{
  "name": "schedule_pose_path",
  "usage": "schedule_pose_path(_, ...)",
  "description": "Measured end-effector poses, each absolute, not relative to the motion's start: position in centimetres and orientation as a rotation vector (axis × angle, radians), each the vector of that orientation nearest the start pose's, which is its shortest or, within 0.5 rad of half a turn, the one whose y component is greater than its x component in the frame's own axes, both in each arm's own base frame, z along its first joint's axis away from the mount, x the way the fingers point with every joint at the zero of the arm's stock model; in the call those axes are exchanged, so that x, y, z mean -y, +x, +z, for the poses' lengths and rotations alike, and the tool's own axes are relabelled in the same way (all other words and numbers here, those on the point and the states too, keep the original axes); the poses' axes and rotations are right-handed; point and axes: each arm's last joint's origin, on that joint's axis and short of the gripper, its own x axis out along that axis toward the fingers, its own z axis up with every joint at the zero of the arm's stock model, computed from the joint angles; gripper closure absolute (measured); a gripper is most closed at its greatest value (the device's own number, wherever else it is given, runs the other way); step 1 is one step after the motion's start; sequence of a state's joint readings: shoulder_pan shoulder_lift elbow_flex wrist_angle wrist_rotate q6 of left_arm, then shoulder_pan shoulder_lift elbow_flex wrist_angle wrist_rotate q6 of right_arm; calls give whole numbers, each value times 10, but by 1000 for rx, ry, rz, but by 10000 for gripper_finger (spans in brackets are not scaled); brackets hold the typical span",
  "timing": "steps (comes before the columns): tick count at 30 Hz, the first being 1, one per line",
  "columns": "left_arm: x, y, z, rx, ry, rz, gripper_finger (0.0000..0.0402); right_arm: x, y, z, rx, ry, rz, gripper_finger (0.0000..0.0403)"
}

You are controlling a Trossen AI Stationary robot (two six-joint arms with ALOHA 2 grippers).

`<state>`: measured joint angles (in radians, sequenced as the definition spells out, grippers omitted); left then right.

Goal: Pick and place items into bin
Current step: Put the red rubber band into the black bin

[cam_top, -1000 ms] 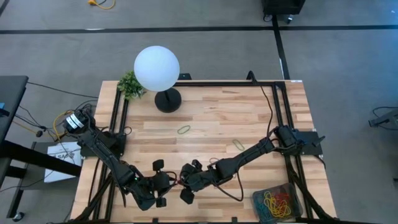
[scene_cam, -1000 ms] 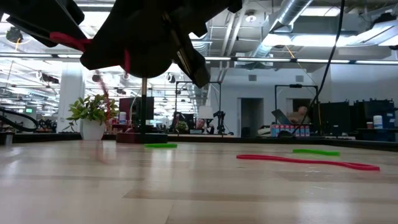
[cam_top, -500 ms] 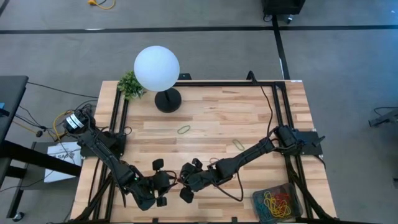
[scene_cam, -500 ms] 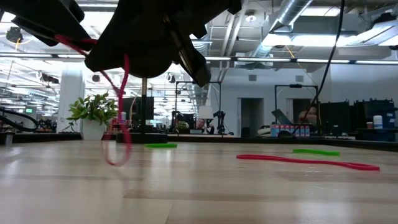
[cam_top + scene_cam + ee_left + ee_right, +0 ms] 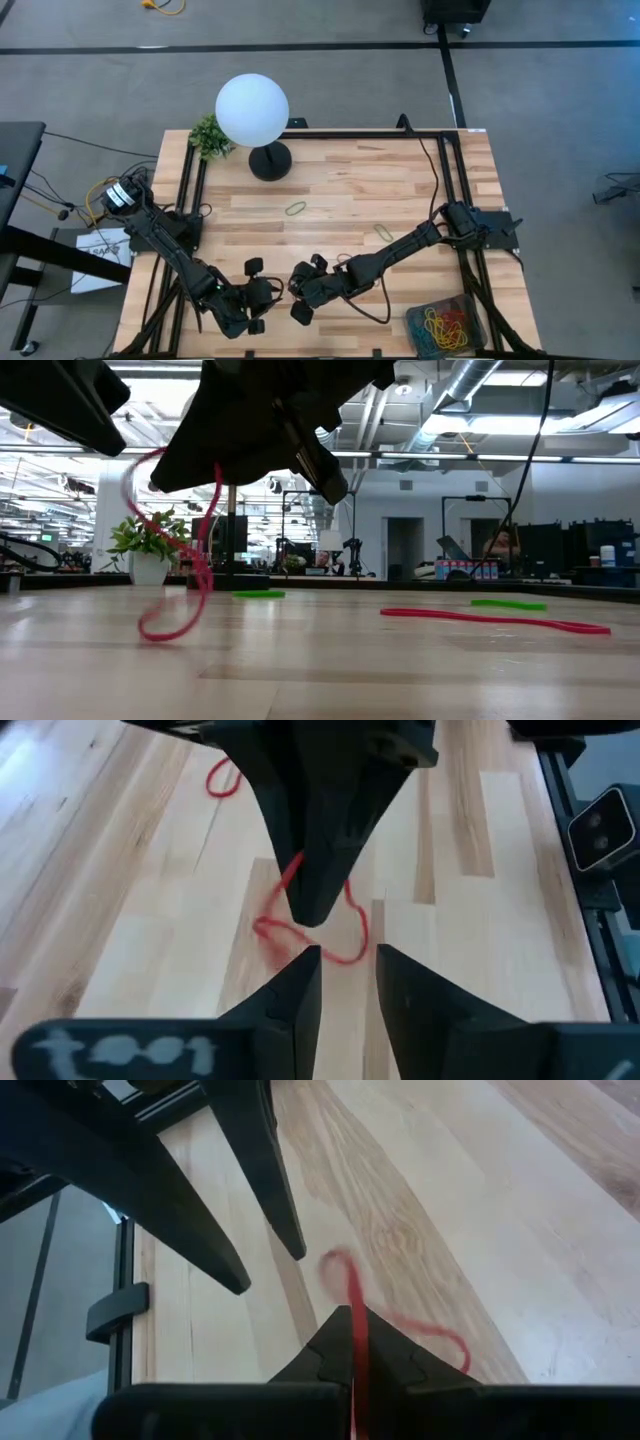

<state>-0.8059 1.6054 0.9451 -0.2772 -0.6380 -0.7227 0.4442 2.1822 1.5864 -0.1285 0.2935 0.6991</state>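
Observation:
A red rubber-band loop (image 5: pixel 190 550) hangs from my right gripper (image 5: pixel 357 1342), which is shut on it above the table's near middle (image 5: pixel 294 289). My left gripper (image 5: pixel 348 982) stands open just left of it (image 5: pixel 274 296), its fingers facing the right gripper's tips with nothing between them. The dark mesh bin (image 5: pixel 478 335), with yellow and red bands in it, sits at the near right corner. Loose on the wood lie a green band (image 5: pixel 296 209), a second band (image 5: pixel 384 232) and another red one (image 5: pixel 222 780). My right gripper pinches the red band's upper end (image 5: pixel 355 1315) between its two fingertips. The fingers slant down toward the table's left. The band hangs slack and twisted below them, and its lower loop (image 5: pixel 165 628) reaches the tabletop.
A white globe lamp (image 5: pixel 252 108) on a black base and a small green plant (image 5: pixel 208 135) stand at the far left. Black cables (image 5: pixel 440 180) run along the table's right side. Bare wood lies between the grippers and the bin.
The red band, stretched between both grippers a second ago, has come free of my left gripper. It has dropped to hang slack from my right gripper, its lower loop swinging down onto the table. Both arms have kept their places.

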Motion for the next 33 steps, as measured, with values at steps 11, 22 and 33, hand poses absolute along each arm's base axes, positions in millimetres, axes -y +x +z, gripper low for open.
schedule_pose_path(11,213,229,191,-685,-76,132,312,-206,431,180,-729,499,12,403)
schedule_pose_path(22,213,229,191,-689,-85,130,312,-207,366,229,-1131,597,-69,403)
schedule_pose_path(33,213,229,191,-689,-85,130,312,-240,231,275,-1632,656,-470,403)
